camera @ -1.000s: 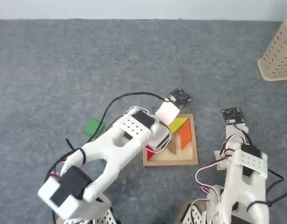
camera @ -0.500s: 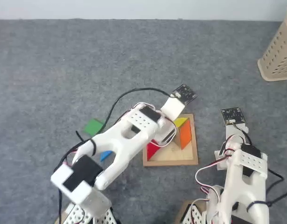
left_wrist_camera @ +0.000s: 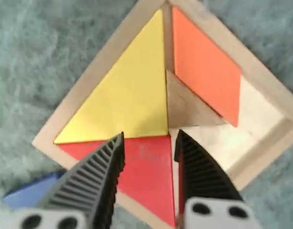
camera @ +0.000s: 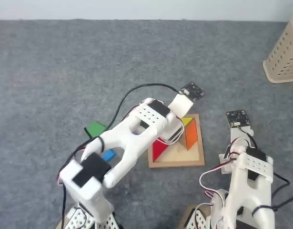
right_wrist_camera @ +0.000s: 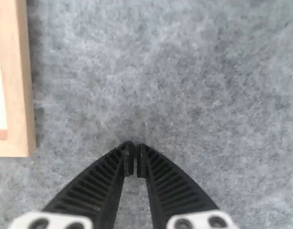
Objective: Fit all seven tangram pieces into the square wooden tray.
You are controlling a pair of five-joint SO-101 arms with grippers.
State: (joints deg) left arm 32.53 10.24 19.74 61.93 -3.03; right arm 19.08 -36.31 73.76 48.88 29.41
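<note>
The gripper (left_wrist_camera: 148,138) hangs over the tray (left_wrist_camera: 96,71), jaws apart, its tips above the edge where a yellow triangle (left_wrist_camera: 129,95) meets a red triangle (left_wrist_camera: 146,167). An orange piece (left_wrist_camera: 206,71) lies along the yellow one's other side, with a small wooden triangle (left_wrist_camera: 184,107) wedged between them. Beyond these, bare tray floor (left_wrist_camera: 251,119) shows. A blue piece (left_wrist_camera: 27,195) lies on the carpet (left_wrist_camera: 41,47), just outside the rim near the red triangle.

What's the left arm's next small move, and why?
Probably lift the left claw clear and swing toward the blue piece: it hangs open and empty over the red triangle, which already lies in the tray, while blue lies outside it.
</note>
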